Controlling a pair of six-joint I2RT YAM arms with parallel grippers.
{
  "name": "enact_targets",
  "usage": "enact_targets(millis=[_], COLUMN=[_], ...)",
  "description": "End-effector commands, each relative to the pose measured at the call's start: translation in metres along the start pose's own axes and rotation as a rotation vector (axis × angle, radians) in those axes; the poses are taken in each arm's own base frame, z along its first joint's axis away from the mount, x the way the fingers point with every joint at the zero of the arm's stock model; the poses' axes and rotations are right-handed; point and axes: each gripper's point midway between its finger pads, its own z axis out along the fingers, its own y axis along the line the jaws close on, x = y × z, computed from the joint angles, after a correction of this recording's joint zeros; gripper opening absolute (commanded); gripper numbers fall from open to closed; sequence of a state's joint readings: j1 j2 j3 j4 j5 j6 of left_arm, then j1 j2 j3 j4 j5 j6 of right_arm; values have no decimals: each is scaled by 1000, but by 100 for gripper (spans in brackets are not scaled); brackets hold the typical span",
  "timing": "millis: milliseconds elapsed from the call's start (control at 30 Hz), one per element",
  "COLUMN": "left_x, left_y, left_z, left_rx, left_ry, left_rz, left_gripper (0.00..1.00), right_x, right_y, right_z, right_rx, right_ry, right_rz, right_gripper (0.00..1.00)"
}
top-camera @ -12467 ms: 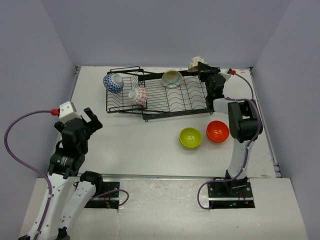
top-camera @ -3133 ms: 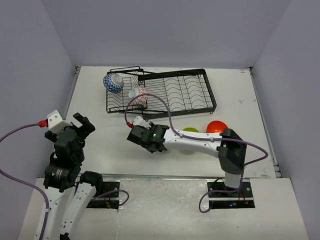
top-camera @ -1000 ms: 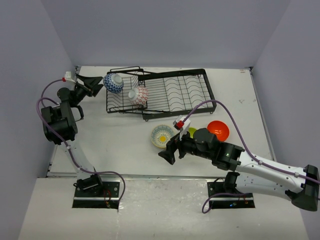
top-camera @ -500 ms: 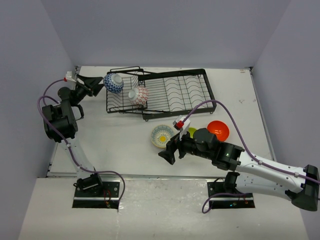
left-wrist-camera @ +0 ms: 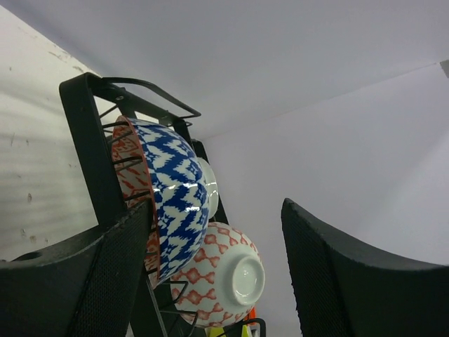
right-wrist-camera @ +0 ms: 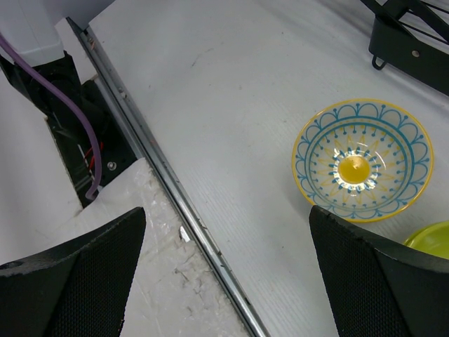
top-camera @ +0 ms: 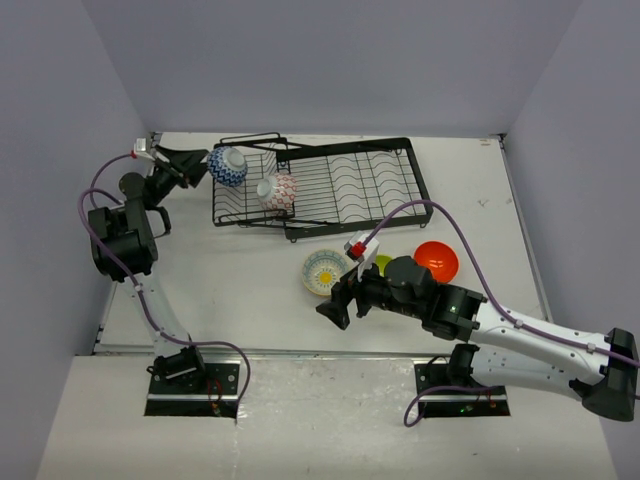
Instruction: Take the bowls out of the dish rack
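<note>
The black wire dish rack (top-camera: 345,185) stands at the back of the table. A blue-patterned bowl (top-camera: 227,166) leans on edge at its left end, with a red-and-white bowl (top-camera: 277,191) just right of it. My left gripper (top-camera: 193,166) is open at the rack's left end. In the left wrist view the blue bowl (left-wrist-camera: 175,196) lies partly between the fingers (left-wrist-camera: 105,281), and the red-and-white bowl (left-wrist-camera: 221,274) sits behind it. On the table lie a cream bowl with a yellow centre (top-camera: 325,272), an orange bowl (top-camera: 436,261) and a lime green bowl (top-camera: 384,263), half hidden by my right arm. My right gripper (top-camera: 335,305) hangs open and empty near the front edge.
A metal rail (right-wrist-camera: 175,203) runs along the table's near edge below my right gripper (right-wrist-camera: 226,210), with a purple cable (right-wrist-camera: 70,119) and the arm's base beyond it. The cream bowl (right-wrist-camera: 361,160) and green bowl (right-wrist-camera: 431,239) lie behind that gripper. A side wall stands behind my left arm.
My left gripper has edged closer to the blue bowl and its jaws have narrowed a little. The right arm has moved away from the rack and its gripper has opened, and the cream bowl now lies on the table.
</note>
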State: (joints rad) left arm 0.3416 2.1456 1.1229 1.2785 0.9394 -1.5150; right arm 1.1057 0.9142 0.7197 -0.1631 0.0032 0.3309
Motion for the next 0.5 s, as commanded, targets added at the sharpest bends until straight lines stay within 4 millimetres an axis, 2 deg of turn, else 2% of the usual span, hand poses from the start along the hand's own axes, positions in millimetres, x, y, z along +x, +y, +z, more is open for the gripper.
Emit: enact_targets(millis=[0,467], left_x=[-1,4], left_y=[-13,-17], left_z=[4,11], left_rx=[62,121], left_ry=[12,23], left_rz=[39,4], left_gripper=[74,69], right_x=[-25,-24], right_y=[12,13], right_z=[-2,1], right_rx=[-48,-51], right_ry=[-64,-55], right_rz=[-20,-25], right_gripper=[99,99])
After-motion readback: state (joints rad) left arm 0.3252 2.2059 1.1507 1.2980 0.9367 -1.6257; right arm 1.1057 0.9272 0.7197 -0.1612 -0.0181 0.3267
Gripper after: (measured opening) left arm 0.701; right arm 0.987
